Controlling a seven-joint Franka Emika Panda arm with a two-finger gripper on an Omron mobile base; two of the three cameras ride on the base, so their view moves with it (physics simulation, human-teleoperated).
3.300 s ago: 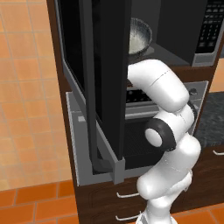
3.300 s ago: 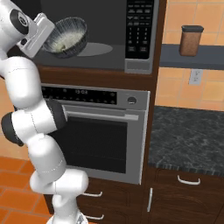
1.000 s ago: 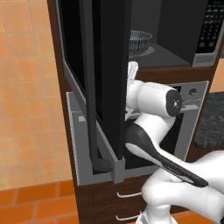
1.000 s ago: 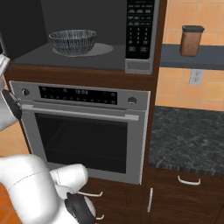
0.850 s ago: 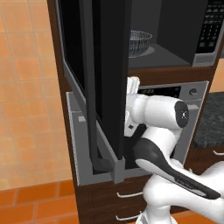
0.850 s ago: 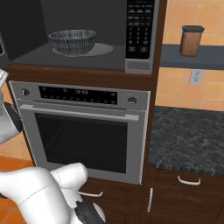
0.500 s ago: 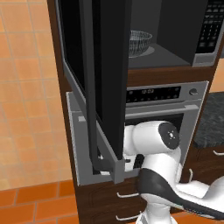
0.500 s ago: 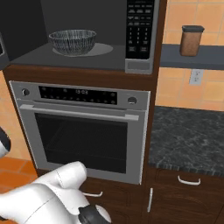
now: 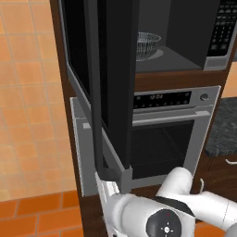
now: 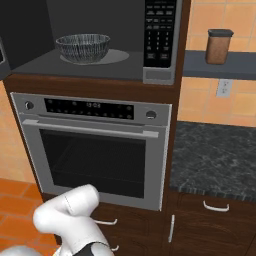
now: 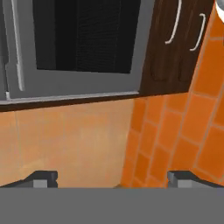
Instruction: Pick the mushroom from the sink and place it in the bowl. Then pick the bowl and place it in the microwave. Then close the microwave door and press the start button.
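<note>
The bowl (image 10: 83, 47) sits inside the microwave (image 10: 100, 40), upper left of the right base view, on the cavity floor; whether the mushroom lies in it cannot be told. The microwave door (image 9: 109, 88) stands swung open at centre-left of the left base view. The gripper (image 11: 112, 177) shows at the bottom of the hand view, jaws spread wide and empty, facing the oven (image 11: 74, 48) and orange floor tiles (image 11: 175, 140).

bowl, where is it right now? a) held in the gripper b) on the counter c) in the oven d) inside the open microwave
d: the bowl sits on the floor of the microwave, with the door swung open.
</note>
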